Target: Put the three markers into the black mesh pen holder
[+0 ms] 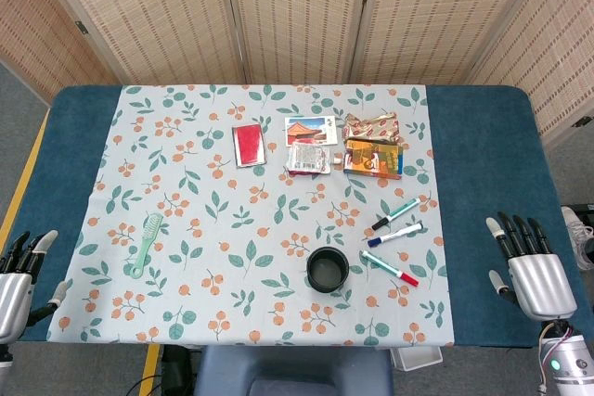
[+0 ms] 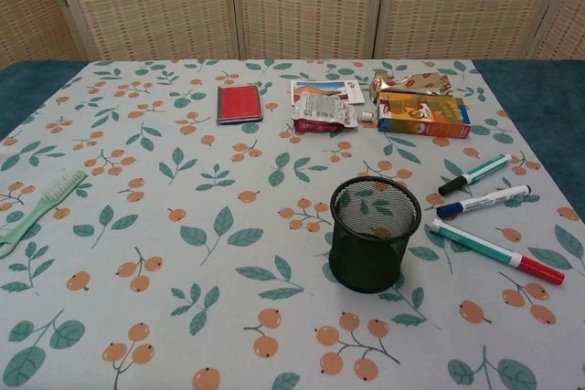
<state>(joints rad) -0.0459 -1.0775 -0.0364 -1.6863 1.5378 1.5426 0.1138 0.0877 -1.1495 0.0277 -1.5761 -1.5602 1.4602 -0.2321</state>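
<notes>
The black mesh pen holder [image 1: 328, 268] [image 2: 373, 234] stands upright and empty near the front of the floral tablecloth. Three markers lie to its right: one with a black cap [image 1: 396, 213] [image 2: 473, 173], one with a blue cap [image 1: 394, 235] [image 2: 483, 201], and one with a red cap [image 1: 389, 267] [image 2: 496, 251]. My right hand [image 1: 529, 268] hovers open over the blue table edge, well right of the markers. At the far left edge my left hand [image 1: 20, 277] is also open, fingers apart. Neither hand shows in the chest view.
A green comb [image 1: 145, 243] [image 2: 35, 210] lies at the left. At the back sit a red card case [image 1: 249, 144] [image 2: 240, 103], a postcard [image 1: 311, 128], snack packets [image 1: 305, 158] and an orange box [image 1: 373, 159] [image 2: 423, 115]. Folding screens stand behind the table.
</notes>
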